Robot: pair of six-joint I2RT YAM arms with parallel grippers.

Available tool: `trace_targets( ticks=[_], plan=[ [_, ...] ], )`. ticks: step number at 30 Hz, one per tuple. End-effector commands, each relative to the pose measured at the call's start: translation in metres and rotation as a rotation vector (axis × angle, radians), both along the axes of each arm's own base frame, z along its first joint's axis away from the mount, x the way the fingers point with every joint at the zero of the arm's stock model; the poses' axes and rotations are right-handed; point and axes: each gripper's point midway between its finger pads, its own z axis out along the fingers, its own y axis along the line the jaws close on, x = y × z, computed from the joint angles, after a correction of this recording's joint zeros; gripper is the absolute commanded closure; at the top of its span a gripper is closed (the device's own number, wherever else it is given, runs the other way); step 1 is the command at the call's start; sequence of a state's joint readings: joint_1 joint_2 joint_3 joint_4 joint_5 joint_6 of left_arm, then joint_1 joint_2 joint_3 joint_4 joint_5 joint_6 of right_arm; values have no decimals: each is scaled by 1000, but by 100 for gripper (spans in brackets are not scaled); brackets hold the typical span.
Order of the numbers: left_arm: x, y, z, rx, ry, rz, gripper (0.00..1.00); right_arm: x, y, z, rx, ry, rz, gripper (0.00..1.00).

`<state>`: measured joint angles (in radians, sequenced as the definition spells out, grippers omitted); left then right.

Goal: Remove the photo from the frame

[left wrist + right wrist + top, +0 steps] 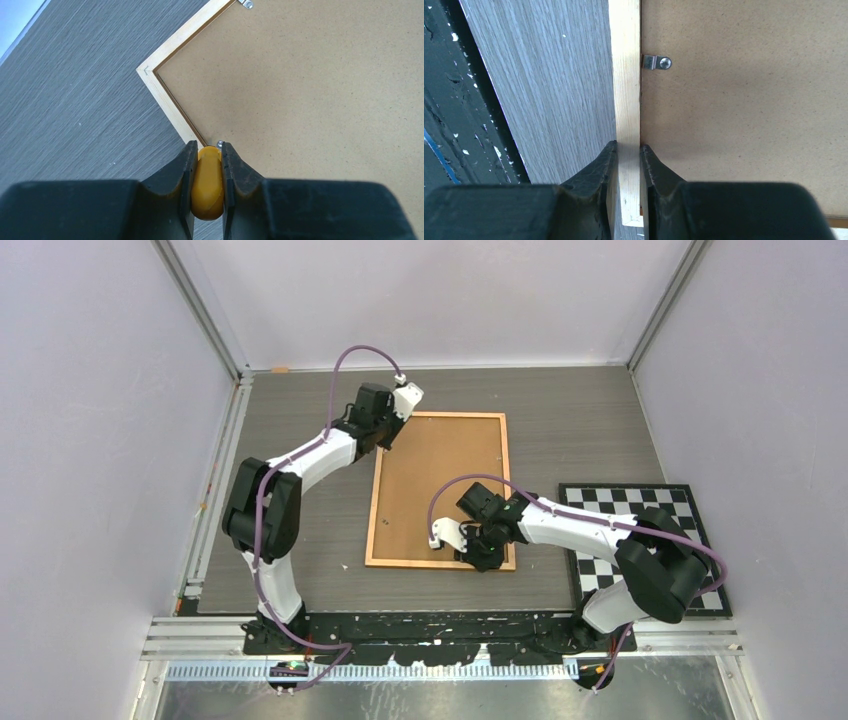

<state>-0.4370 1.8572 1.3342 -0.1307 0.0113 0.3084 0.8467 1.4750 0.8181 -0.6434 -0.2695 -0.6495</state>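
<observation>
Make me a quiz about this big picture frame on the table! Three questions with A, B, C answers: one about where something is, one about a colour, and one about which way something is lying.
1. Where is the checkered mat?
A. To the right of the frame
B. To the left of it
C. Underneath it

2. What colour is the piece between the left pincer's fingers?
A. Blue
B. Yellow
C. Green

3. Which way does the frame lie?
A. Glossy front up
B. Standing on its edge
C. Flat, brown board back up

Answers:
1 A: the top view shows the mat off the frame's right side, not touching it.
2 B: the left wrist view shows a yellow piece between the two black fingers.
3 C: all three views show plain brown board inside the wooden border.
</observation>
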Motion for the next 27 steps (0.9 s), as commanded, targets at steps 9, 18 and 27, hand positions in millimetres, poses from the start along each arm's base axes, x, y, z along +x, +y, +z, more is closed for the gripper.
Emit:
trace_targets(
  ticks=[9, 18, 27],
  plan=[
    [-18, 5, 9, -8, -3, -21, 100, -22, -13, -6, -51, 101, -1, 95],
    [-38, -2, -3, -69, 70, -41, 100, -22, -10, -5, -45, 104, -3, 95],
    [-34, -17, -17, -143, 128, -31, 100, -21, -9, -5, -44, 105, -5, 95]
  ],
)
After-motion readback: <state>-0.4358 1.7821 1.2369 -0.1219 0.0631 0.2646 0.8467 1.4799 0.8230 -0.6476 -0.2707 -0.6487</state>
